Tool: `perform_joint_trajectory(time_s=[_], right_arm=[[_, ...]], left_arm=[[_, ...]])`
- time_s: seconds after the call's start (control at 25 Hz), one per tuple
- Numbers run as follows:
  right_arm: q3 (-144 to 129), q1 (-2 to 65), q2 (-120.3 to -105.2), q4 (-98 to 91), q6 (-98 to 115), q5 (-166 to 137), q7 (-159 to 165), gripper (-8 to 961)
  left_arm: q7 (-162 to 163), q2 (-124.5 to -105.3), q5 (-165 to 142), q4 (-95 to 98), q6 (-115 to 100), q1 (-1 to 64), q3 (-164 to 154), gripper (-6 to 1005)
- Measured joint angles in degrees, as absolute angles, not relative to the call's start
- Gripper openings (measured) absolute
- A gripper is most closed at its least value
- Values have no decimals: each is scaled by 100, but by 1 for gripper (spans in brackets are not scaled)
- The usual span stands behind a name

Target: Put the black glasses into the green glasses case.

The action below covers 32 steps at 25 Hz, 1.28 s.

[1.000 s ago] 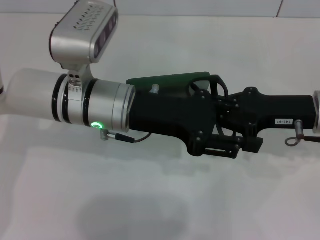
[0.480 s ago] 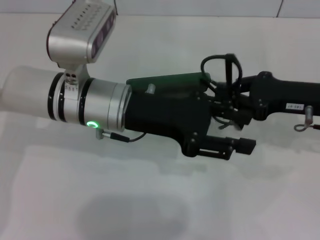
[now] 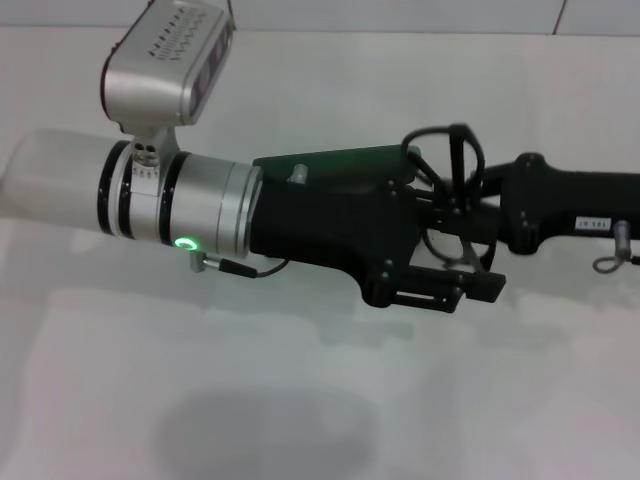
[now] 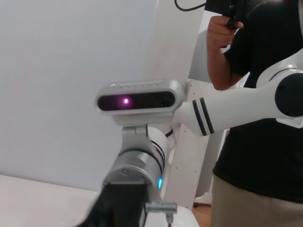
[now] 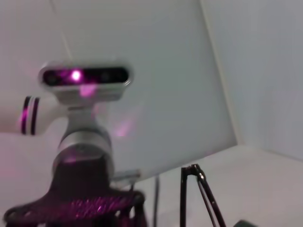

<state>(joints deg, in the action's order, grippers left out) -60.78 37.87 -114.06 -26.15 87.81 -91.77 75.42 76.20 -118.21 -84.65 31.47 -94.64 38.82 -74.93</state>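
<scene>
In the head view the green glasses case [image 3: 340,162] lies on the white table, mostly hidden behind my left arm; its lid's position cannot be told. The black glasses [image 3: 452,160] show as thin black loops rising between the two grippers, just off the case's right end. My right gripper [image 3: 452,215] reaches in from the right and appears shut on them. Their thin frame [image 5: 196,198] also stands close in the right wrist view. My left gripper [image 3: 445,292] stretches across from the left, in front of the case, tip to tip with the right one.
The white table [image 3: 300,400] extends toward the front, with a wall behind it. A person in a black shirt [image 4: 265,118] stands beyond the right arm in the left wrist view. The left arm's wrist camera [image 3: 170,70] sticks up above the table.
The right gripper has drawn back to the right but still partly overlaps the left gripper. The glasses loops have risen, now standing higher near the case's right end. The left arm barely shifted.
</scene>
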Motion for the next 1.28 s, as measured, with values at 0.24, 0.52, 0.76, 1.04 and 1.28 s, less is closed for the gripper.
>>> perform_joint_trajectory(time_s=[0.24, 0.52, 0.76, 1.04, 1.28], right_arm=[[-6090, 3802, -11428, -2716, 8806, -9538, 7572, 106], [-6076, 3794, -11431, -2739, 8802, -9644, 7576, 107], [-5824, 3618, -11482, -2954, 8666, -9577, 7455, 107], [-6068, 3410, -11612, -3674, 8256, -9547, 6939, 108], [-7669, 3109, -11614, -5302, 6983, -9521, 7176, 108]], left_arm=[[7620, -11821, -8466, 3157, -9411, 3916, -7489, 587], [7629, -11814, -8473, 3163, -9316, 3937, -7488, 588], [7654, -11726, -8486, 3164, -9327, 3826, -7224, 588], [7609, -11680, -8458, 3145, -9176, 3205, -5371, 589], [7430, -11835, -8451, 3144, -8791, 2859, -3690, 588]])
